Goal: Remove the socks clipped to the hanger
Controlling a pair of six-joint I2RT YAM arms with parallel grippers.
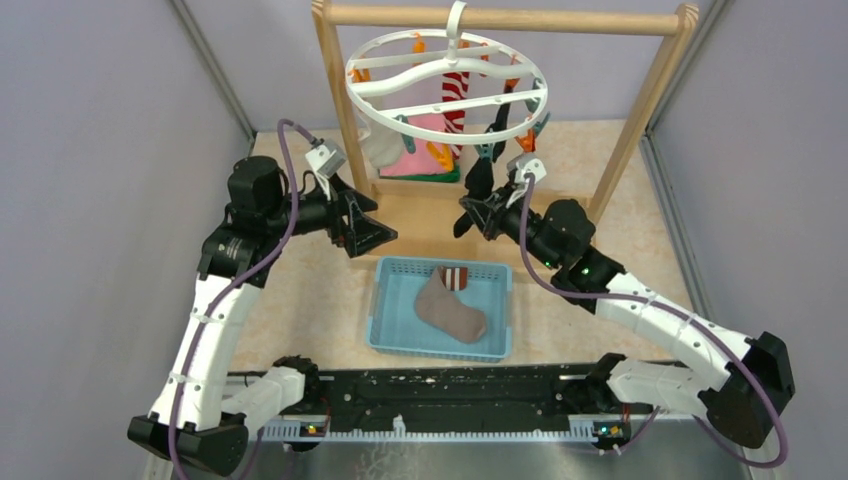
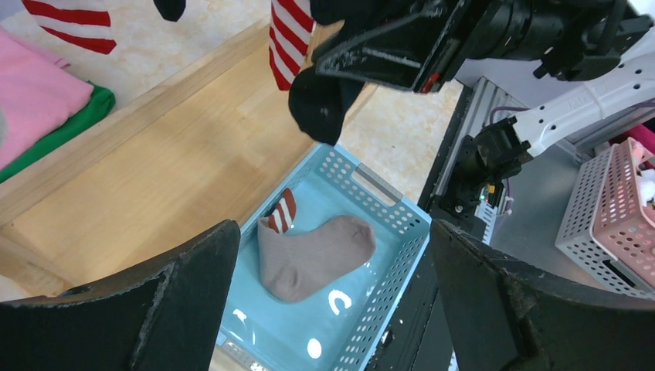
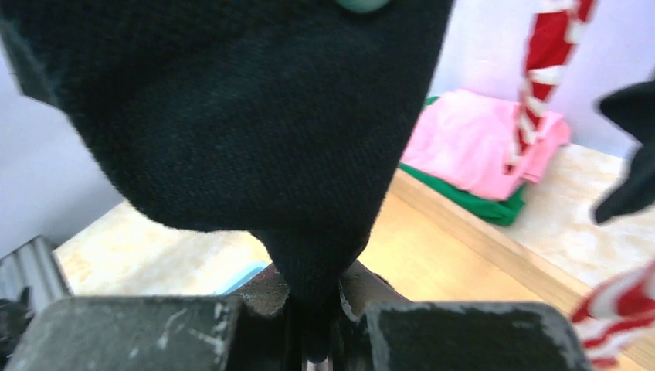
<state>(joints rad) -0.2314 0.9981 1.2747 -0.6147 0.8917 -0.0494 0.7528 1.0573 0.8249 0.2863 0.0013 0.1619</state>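
The right gripper (image 3: 313, 334) has its jaws pinched shut on the middle of a black sock (image 3: 255, 116), which spreads out directly above them and runs up to a teal clip (image 3: 361, 5) at the top of the wrist view. That clip sits on the rim of the white hanger (image 1: 353, 85), which hangs by its hook from a wooden rack (image 1: 500, 18), so it will likely swing if tugged sideways. The pull should run straight down the length of the sock, slow and firm, until the clip lets go. With only a small fold of cloth between the jaws, a jerk could slip the sock out. A striped sock (image 3: 541, 85) hangs beyond the jaws to their right and should be left alone. The left gripper (image 2: 332, 301) has its jaws spread wide and holds nothing. Beyond and below them lies a blue basket (image 2: 378, 185) with a grey sock (image 2: 313, 255) already in it. That looks like the place to drop the black one once it is free.
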